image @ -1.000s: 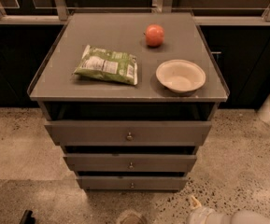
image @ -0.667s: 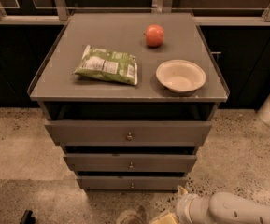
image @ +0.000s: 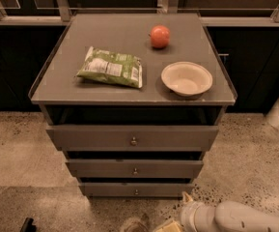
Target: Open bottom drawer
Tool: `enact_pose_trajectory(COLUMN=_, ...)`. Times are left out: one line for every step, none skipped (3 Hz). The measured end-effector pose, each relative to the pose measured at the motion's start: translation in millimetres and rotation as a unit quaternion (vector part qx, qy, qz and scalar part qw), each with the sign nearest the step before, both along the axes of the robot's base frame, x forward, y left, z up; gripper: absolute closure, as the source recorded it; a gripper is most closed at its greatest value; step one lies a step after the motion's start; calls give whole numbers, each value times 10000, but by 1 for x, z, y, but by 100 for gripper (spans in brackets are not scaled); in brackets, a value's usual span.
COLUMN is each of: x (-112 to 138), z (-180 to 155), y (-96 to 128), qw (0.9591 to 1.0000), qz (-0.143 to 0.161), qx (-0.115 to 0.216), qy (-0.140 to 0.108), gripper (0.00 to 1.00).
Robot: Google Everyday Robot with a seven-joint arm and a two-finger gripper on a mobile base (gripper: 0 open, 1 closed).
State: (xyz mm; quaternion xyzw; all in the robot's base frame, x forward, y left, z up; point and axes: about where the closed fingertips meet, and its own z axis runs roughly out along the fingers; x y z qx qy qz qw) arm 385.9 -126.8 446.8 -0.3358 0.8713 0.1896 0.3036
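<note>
Camera view. Hanging low beneath the table's (image: 62,83) front edge, toward the front-right corner: gripper (image: 177,219), with opening and load not being discernible. Sitting lowest under that edge, not yet pulled out: bottom drawer (image: 105,189), a slim flat grey panel carrying a small round metal knob (image: 136,192). Risking slippage off so small and smooth a knob. Risking snagging the middle drawer (image: 100,168) lying just above.

Grey drawer (image: 136,189); white end effector (image: 181,211) below
</note>
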Motion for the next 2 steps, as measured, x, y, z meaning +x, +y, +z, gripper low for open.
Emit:
enact_pose_trajectory(x=22, z=-23, y=-4, qw=9990, qz=-413, qx=97, qy=-142, gripper=0)
enact_pose_trajectory(x=54, z=-71, y=-14, qw=9943, qz=-1000, qx=195, qy=-327, gripper=0)
